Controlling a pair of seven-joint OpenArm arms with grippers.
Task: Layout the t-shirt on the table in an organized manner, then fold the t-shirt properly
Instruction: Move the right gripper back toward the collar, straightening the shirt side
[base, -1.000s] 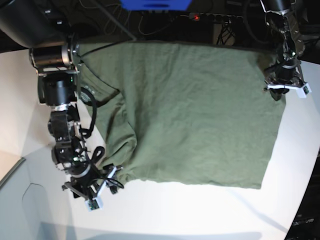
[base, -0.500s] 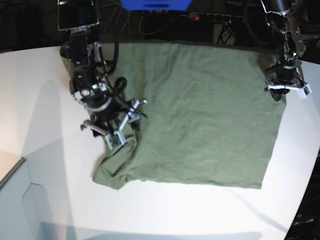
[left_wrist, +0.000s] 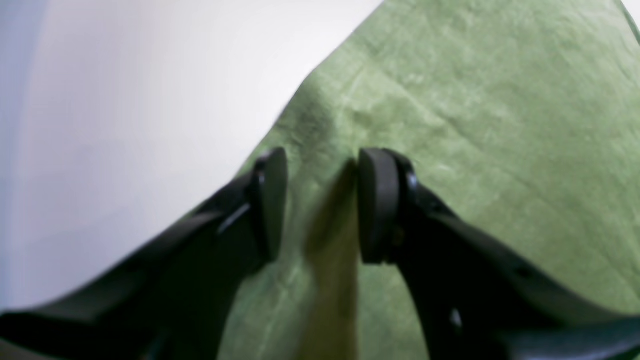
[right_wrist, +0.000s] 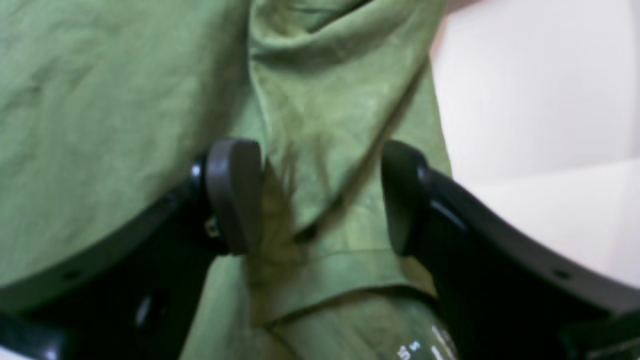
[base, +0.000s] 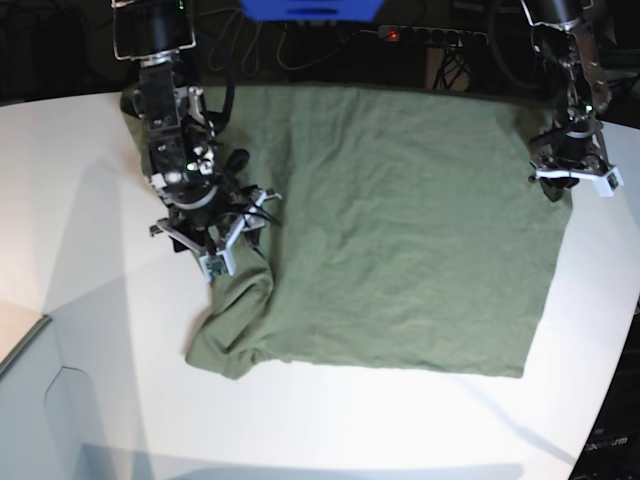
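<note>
The olive-green t-shirt (base: 400, 220) lies spread across the white table (base: 90, 200). Its front-left part is bunched into a rumpled fold (base: 235, 330). My right gripper (base: 215, 245) hovers over the shirt's left side. In the right wrist view this gripper (right_wrist: 320, 195) is open, its fingers straddling a raised fold of the t-shirt (right_wrist: 330, 100) beside bare table (right_wrist: 525, 100). My left gripper (base: 570, 180) rests at the shirt's far right corner. The left wrist view shows it (left_wrist: 322, 190) open, its pads standing apart over the shirt's edge (left_wrist: 450, 100).
Behind the table's back edge are a power strip with a red light (base: 392, 35), cables and a blue object (base: 310, 8). The curved table edge (base: 615, 370) runs close to the shirt's right side. A grey panel (base: 40, 420) sits at front left.
My right arm has swung from the shirt's front-left corner back toward the upper left side. The front-left corner stays bunched on the table. The left arm has not moved.
</note>
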